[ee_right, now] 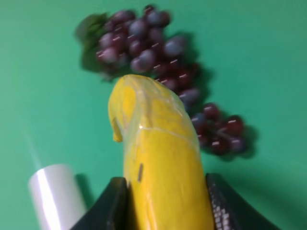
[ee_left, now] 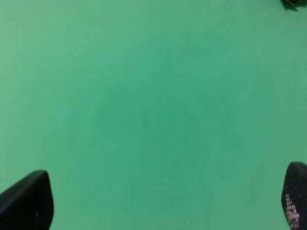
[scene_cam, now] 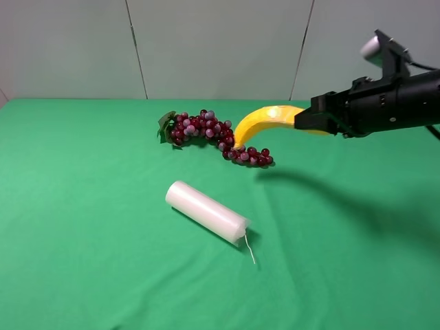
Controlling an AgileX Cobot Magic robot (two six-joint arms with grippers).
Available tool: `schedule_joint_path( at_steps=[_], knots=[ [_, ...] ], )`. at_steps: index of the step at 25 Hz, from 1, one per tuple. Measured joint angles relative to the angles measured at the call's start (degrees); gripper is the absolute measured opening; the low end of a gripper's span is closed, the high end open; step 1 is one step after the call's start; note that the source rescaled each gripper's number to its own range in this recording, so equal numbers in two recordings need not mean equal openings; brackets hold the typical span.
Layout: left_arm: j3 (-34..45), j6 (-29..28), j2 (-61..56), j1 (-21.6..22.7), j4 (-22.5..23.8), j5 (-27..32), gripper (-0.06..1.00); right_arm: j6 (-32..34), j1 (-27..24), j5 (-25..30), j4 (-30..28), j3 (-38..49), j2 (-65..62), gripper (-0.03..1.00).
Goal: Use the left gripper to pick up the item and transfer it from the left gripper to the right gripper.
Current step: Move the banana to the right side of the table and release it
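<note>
Firmly closed, the right gripper (scene_cam: pixel 306 122) pinches the banana (scene_cam: pixel 265 118); left gripper (ee_left: pixel 160 196) gapes wide.

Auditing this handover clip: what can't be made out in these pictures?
High view: banana end covered by the right gripper.
High view: left gripper absent; its wrist view crops both fingers.
Right wrist view: grapes blurred, white roll cut by the edge.

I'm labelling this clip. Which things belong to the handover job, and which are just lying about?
Job: banana; right tool, shut on it; left tool, open.
Lying about: grapes; white roll.
</note>
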Motion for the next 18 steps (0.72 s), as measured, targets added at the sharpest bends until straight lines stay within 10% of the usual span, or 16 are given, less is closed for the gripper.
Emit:
schedule_joint_path(
  at_steps=[10,18],
  knots=[
    [0.0,0.0,0.0,0.0,0.0,0.0,0.92,12.9,-13.4,1.1,-16.0,0.0,-6.3,0.00],
    [0.0,0.0,0.0,0.0,0.0,0.0,0.92,24.8,-14.9,1.4,-29.2,0.0,-6.3,0.00]
  ],
)
